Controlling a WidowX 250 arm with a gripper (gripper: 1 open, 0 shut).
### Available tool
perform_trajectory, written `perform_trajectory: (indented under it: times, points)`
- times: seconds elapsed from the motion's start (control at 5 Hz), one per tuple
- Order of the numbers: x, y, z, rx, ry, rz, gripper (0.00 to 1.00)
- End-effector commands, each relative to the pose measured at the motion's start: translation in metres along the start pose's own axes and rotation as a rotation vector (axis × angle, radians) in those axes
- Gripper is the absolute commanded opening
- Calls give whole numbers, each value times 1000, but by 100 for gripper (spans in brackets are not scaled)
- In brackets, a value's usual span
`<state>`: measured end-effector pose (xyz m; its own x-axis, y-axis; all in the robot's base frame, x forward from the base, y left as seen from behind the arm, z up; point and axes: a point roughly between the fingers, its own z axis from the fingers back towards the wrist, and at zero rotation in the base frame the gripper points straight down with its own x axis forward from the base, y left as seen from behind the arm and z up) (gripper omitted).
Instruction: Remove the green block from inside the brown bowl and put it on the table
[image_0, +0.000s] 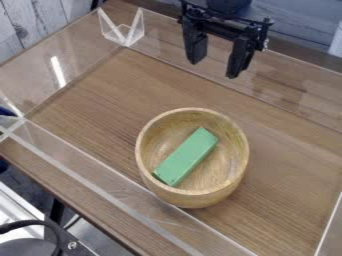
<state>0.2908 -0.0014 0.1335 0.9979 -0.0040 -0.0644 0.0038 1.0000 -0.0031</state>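
The brown bowl (194, 157) sits on the table (107, 100) toward the front centre. Inside it lies the green block (186, 156), a flat bright green bar resting diagonally across the bowl's bottom. My gripper (219, 56) hangs well above and behind the bowl, near the top of the view, pointing down. Its two black fingers stand apart with nothing between them, so it is open. It touches neither bowl nor block.
Low clear acrylic walls (80, 185) border the table on the left, front and back. A clear angled bracket (123, 27) stands at the back left corner. Bare wood-grain surface lies left of and behind the bowl.
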Motion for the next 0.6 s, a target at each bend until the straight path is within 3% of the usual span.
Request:
perform_trajectory:
  times: [0.0,0.4]
  points:
    - [-6,0,-11,6,28,-10,100]
    - [-36,6,-35,22,64,-67,100]
